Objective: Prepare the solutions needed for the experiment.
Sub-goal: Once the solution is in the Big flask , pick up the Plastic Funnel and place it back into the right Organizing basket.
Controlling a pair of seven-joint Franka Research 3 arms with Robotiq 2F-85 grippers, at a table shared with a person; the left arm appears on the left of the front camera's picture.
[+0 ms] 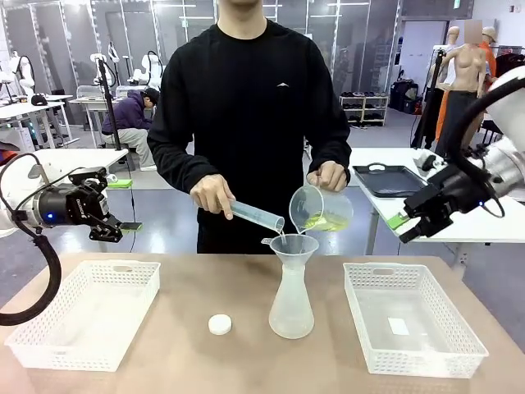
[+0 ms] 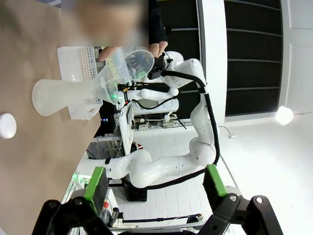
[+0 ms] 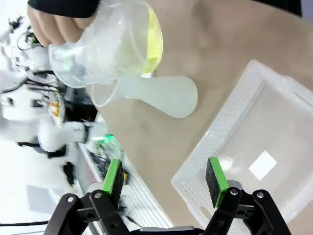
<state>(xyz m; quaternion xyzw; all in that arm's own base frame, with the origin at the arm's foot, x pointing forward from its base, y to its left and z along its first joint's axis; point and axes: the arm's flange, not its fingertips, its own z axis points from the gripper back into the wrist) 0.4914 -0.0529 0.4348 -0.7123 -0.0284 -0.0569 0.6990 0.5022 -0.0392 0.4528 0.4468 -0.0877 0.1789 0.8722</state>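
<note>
Some pale lemon-yellow, see-through solution (image 1: 325, 222) pools low in the tilted beaker (image 1: 307, 199).

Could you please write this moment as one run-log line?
person: tilts beaker of yellow solution and graduated cylinder over funnel in flask | left claw: open, empty | right claw: open, empty

Front camera looks across the table (image 1: 246, 361) — both wrist cameras (rolled sideways) share the flask (image 3: 166, 95).

Robotics laboratory: a white robot arm (image 1: 510, 156) at each side of a bench (image 1: 189, 361) bearing a plastic flask (image 1: 291, 304), a person's beaker (image 1: 316, 207) above, glass partitions (image 1: 74, 41) behind.
</note>
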